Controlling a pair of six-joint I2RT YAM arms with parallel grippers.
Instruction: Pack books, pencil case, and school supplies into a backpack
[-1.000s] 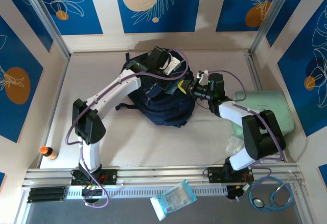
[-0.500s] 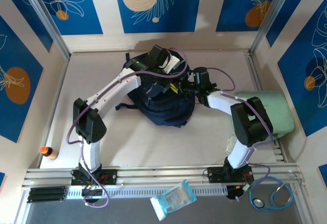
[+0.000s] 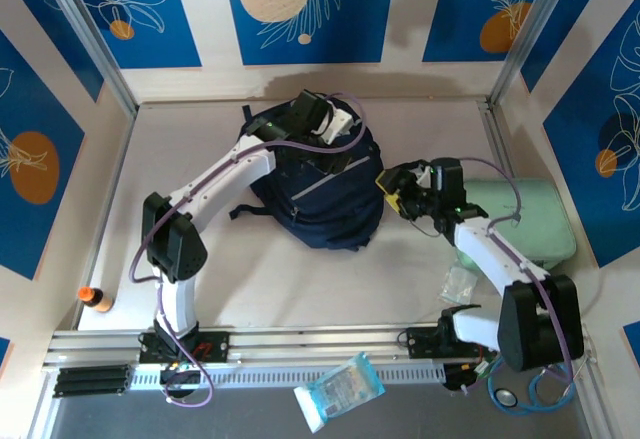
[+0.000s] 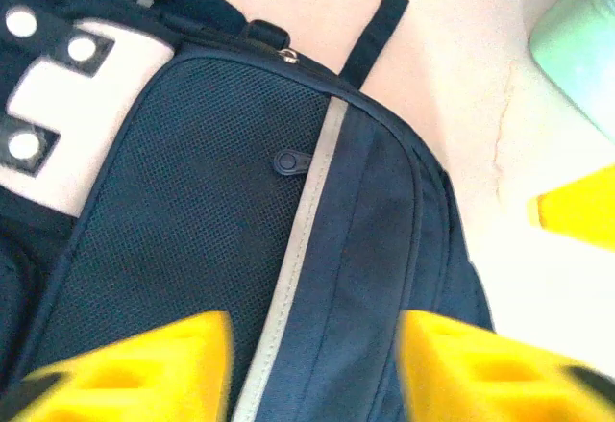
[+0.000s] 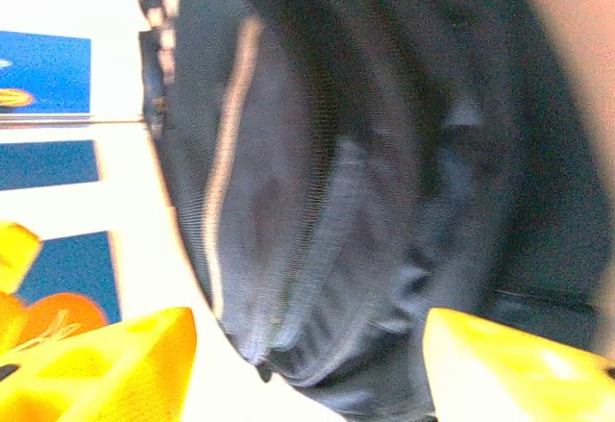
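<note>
Okay, backpack (image 3: 322, 197) lies flat mid-table, dark navy, pale stripe running down its front. L gripper (image 4: 312, 369) hovers over the pack's far end, yellow fingers (image 4: 144, 369) apart, nothing between them; below them are mesh panel, stripe and a zip pull. R gripper (image 3: 392, 191) sits just off the pack's right side, between it and the mint-green case (image 3: 525, 221). Its jaws are spread too and hold nothing. R wrist cam is blurry, w/ navy fabric close in front of the open fingers (image 5: 115, 359). Can't tell if either tip touches the fabric. Orange-capped tube (image 3: 92, 297) lies way out at the table's left edge, well apart from the pack. Wrapped blue-white packet (image 3: 340, 389) rests on the front rail, stethoscope (image 3: 530, 384) by the R arm's base.
</note>
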